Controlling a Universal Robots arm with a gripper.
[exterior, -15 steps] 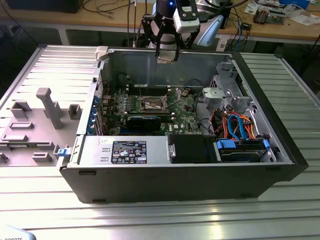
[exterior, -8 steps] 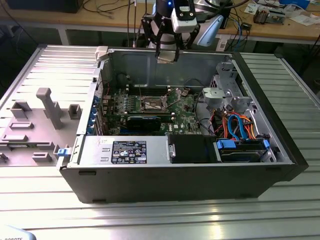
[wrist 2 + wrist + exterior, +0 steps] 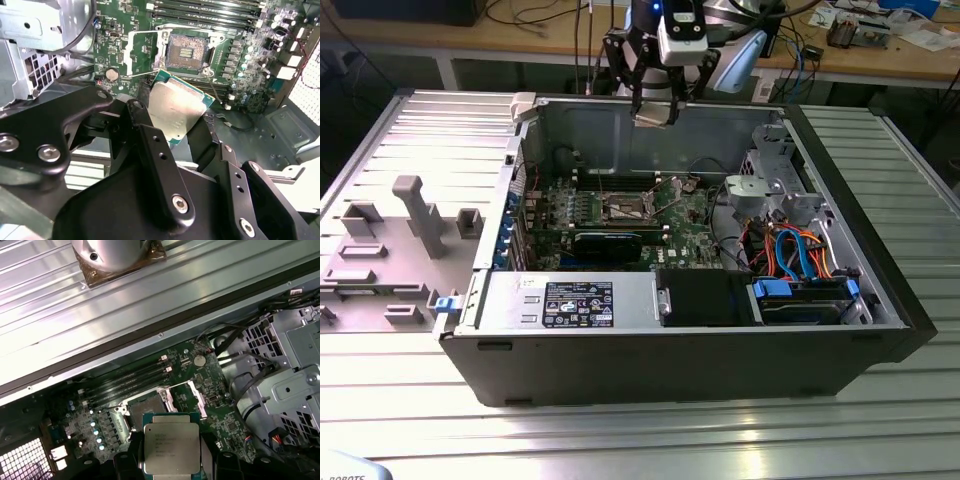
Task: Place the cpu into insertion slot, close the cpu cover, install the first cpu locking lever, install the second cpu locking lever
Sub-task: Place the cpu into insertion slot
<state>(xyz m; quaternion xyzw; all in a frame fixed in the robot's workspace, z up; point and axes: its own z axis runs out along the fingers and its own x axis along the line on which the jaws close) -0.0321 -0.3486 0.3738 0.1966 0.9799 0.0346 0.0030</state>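
**Ribbed bench (image 3: 620, 440), open case (image 3: 670, 360), cpu (image 3: 175, 112) held in the air**

I have the cpu pinched between my gripper's (image 3: 175, 125) two black fingers (image 3: 155, 150). Its dull metal lid faces the cameras in both wrist views. It hangs above the green board (image 3: 240, 75), near the insertion slot (image 3: 186, 51) but clear of it. The slot lies bare with its dark centre exposed, and the cpu cover (image 3: 131, 55) stands open beside it. I judge the cpu light and stiff yet delicate. The smooth lid could slide in the jaws, and the contacts beneath it would suffer under a skewed load. I think the best hold is on opposite edges, as now, never on the underside. In the exterior view the gripper hovers near the case's far wall
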